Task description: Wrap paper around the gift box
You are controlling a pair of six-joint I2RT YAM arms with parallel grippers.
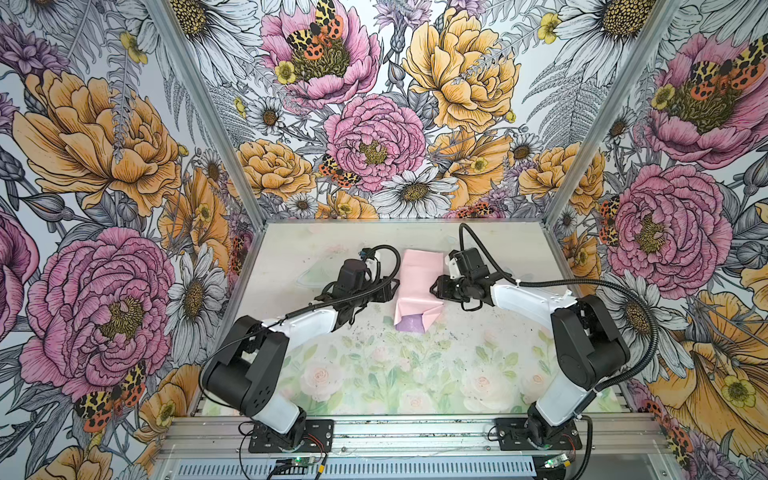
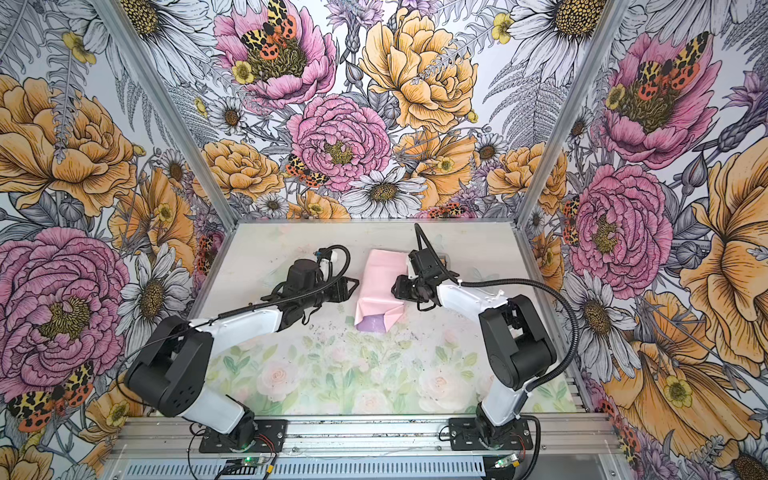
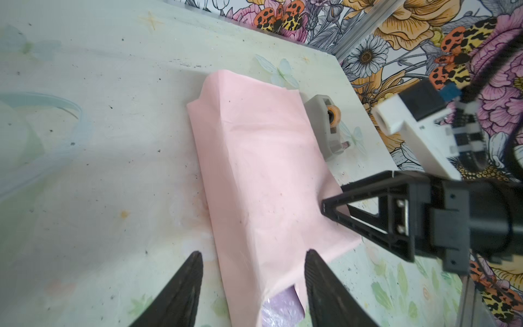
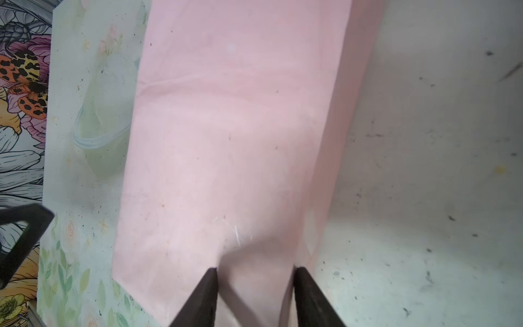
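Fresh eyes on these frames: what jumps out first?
The pale pink paper, folded into a long bundle in the middle of the table, shows lilac at its near end. The left gripper and right gripper flank it, jaws apart. Loud floral walls surround everything.

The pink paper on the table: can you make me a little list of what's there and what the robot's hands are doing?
paper: folded into a long bundle, pink side out, lilac side peeking at the near end
gift box: not in sight; maybe under the paper
tape dispenser: grey, beside the paper
left gripper: fingers apart, over the paper's edge
right gripper: fingers apart, tips at the paper
table: pale, flower print
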